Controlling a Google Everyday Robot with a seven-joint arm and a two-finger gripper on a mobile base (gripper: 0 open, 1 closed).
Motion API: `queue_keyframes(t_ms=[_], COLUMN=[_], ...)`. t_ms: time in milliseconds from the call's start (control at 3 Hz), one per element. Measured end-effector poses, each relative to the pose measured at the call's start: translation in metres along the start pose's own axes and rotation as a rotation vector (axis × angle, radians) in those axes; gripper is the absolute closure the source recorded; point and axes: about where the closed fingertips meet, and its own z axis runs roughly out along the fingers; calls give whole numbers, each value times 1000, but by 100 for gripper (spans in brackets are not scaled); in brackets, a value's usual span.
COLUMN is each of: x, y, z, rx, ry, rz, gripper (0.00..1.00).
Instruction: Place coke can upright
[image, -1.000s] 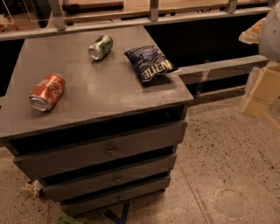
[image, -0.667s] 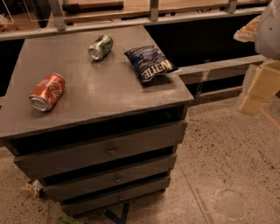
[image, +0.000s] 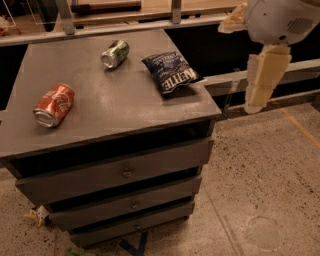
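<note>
Two cans (image: 54, 105) (image: 115, 53), one bag (image: 172, 74) (gripper (image: 261, 77) top-right).

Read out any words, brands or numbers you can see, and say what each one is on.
"Coca-Cola": white script on the red coke can, which lies on its side on the cabinet.
"KETTLE": white letters, upside down to the camera, on the dark blue chip bag.
Green can: label too blurred to read.
Gripper, up at the right beyond the cabinet: no text visible.
</note>
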Motion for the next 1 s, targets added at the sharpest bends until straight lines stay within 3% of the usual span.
queue_keyframes(t_ms=[667,1000], x=[-80,-80], y=[-30,-31], z=[35,35], rx=[-40,-38], ry=[-106,-106], rz=[-455,-454], gripper=[0,0])
